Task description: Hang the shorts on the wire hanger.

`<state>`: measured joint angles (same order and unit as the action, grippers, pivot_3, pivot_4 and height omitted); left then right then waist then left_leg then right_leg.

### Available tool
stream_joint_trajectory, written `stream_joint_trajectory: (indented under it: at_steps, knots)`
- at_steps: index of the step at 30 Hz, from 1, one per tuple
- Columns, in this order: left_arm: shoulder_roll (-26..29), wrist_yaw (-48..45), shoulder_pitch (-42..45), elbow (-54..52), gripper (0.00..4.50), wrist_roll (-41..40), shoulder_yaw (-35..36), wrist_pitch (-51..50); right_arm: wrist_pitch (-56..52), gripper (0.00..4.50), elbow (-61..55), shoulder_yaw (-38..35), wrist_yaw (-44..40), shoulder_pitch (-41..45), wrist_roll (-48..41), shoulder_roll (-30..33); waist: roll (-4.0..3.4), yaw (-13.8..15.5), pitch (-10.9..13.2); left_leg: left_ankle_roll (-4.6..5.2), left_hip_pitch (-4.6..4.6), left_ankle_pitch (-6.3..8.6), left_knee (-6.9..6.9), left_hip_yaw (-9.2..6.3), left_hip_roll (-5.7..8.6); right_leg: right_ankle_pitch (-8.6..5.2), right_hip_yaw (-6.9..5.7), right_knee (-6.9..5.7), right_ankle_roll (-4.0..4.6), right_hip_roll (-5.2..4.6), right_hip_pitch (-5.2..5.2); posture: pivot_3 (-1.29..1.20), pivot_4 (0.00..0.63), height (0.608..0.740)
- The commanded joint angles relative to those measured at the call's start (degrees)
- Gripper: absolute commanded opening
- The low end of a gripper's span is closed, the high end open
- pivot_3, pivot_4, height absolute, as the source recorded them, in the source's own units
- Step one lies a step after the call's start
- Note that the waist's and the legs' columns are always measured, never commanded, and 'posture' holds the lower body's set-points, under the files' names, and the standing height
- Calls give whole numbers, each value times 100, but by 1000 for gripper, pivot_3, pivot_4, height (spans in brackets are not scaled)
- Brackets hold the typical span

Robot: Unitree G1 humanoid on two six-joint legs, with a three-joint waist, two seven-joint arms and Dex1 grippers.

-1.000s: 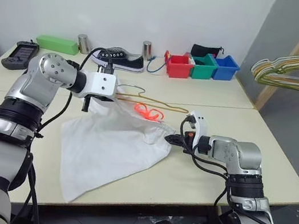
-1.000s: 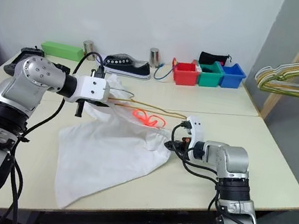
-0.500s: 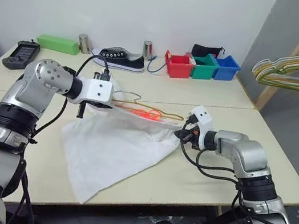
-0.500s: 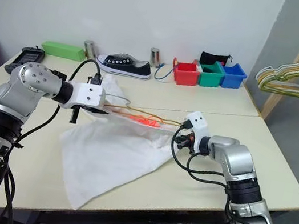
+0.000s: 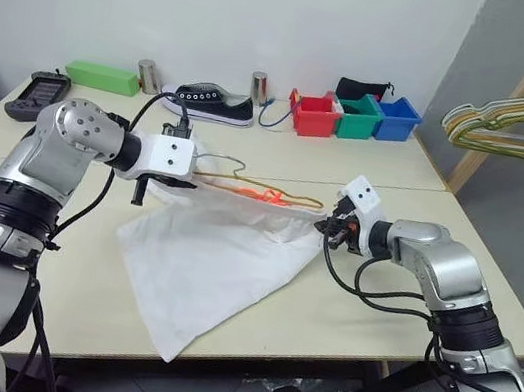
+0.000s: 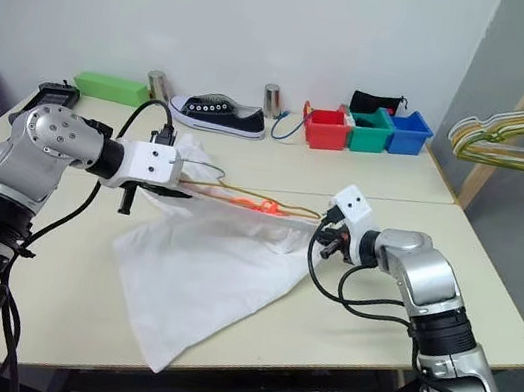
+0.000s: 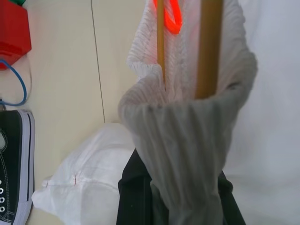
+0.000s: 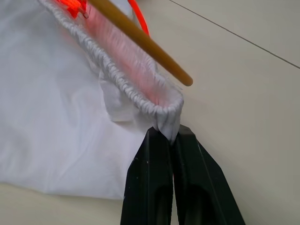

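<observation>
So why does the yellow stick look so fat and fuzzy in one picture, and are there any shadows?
In the left wrist view the wire hanger sits very near the camera, so it looks thick and soft-edged, while the shoe looks sharper. In the right wrist view the right hand pinching the shorts is crisp. In the left eye view the shorts cast a soft shadow on the table.

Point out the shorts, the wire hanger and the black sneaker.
shorts [image 5: 215, 259]: left eye view, middle of the white fabric.
wire hanger [image 5: 297, 201]: left eye view, yellow lower wire.
black sneaker [image 6: 224, 112]: right eye view, its side.
</observation>
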<state>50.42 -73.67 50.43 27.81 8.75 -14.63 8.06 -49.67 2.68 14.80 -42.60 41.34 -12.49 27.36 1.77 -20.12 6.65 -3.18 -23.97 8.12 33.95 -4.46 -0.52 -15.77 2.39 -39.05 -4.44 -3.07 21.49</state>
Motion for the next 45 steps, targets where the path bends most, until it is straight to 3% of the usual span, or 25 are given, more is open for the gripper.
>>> stream_joint_trajectory:
  at_steps: [1, 21, 35, 40, 45]
  knots:
    - [5, 76, 242, -37, 0, -122, 226, 94, 171, 76, 153, -12, 15, -12, 152, 77, 0, 3, 0, 0, 0, 0, 0, 0, 0, 0, 0, 0, 0, 0, 0, -246, 32, 740]
    - [149, -252, -48, -280, 0, -203, 167, -78, 388, 76, 546, -98, -90, 87, 238, 347, 0, -24, 0, 0, 1, 0, 0, 0, 1, 0, 0, 0, 0, 0, 0, -256, 18, 740]
    - [396, -170, -154, 89, 0, 423, -162, 422, -420, 76, -870, -355, -80, 26, -100, 713, 0, -39, 0, 0, -1, 0, 0, -1, 0, 0, 0, 0, 0, -1, 1, -266, 13, 740]
    - [172, 265, -13, 377, 0, 817, -363, 681, -724, 76, -1461, -419, 99, 549, -241, 616, 0, -60, 0, 0, 0, 0, -1, 1, -1, 0, 0, 1, 0, -2, 3, -282, 17, 740]
    - [-601, 844, 211, 423, 0, 677, -270, 371, -993, 76, -1762, -338, 463, 1141, -366, -57, 0, -60, 0, 0, -2, 0, 0, -1, -2, 0, -1, 1, 0, -1, 6, -305, 19, 740]
